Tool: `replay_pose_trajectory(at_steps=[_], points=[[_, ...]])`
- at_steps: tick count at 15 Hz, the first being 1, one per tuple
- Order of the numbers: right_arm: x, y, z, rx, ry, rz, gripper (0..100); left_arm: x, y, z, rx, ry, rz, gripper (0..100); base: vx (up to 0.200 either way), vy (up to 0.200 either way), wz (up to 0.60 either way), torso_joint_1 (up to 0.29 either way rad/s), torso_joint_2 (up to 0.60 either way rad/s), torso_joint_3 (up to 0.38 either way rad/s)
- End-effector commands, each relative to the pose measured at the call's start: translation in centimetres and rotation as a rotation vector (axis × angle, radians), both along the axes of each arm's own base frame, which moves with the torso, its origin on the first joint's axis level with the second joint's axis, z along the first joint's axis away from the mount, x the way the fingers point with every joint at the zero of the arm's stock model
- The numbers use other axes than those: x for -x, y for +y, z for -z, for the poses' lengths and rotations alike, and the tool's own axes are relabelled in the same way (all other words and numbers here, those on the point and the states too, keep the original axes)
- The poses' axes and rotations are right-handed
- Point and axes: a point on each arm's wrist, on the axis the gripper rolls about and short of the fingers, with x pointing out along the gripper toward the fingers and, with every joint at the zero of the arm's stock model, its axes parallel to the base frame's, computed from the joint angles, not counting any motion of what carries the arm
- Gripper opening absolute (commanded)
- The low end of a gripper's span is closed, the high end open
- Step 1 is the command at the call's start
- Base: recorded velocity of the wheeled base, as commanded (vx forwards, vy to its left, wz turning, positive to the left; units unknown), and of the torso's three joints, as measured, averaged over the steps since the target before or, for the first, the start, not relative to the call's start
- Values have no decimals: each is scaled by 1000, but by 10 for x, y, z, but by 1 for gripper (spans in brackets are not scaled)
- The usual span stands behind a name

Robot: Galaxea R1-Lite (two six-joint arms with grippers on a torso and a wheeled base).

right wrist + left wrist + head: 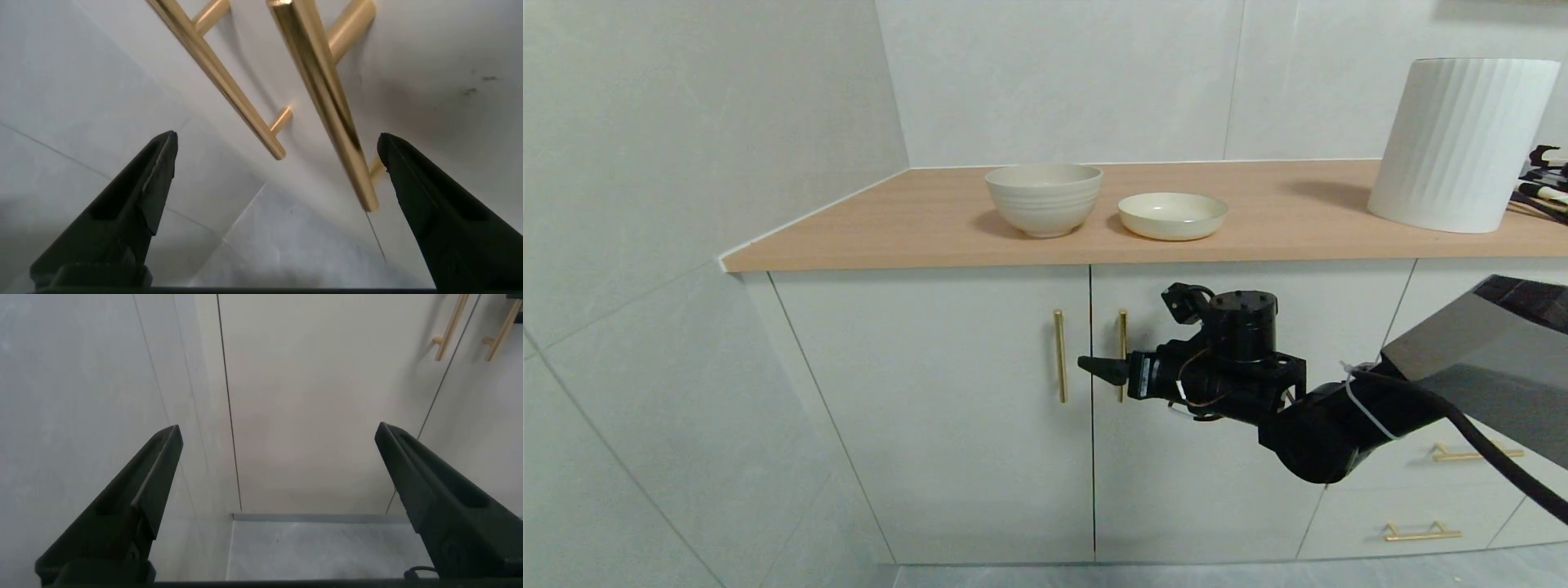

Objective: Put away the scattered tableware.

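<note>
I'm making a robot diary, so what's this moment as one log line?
right gripper: open, at gold door handles | left gripper: open, low by cabinet | bowl, shallow dish: on wooden countertop

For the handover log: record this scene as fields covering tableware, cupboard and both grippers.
tableware: deep bowl and shallow dish, side by side but apart on the countertop
cupboard: left door and right door shut
right gripper: open, empty, at the right door handle; contact unclear
left gripper: open, empty, facing the lower cupboard front
other: ribbed white container at the counter's right end
</note>
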Motion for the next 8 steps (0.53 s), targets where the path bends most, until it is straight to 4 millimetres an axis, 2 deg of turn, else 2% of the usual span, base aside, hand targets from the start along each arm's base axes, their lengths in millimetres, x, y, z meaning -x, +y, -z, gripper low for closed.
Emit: replay_pose_trajectory(at_steps=[1,8], points=[[-1,1,3,0,3,-1,100,0,0,0,0,0,-1,100,0,0,0,0,0,0],[-3,6,5,-52,25,-1,100,0,0,0,0,0,-1,100,0,0,0,0,0,0]])
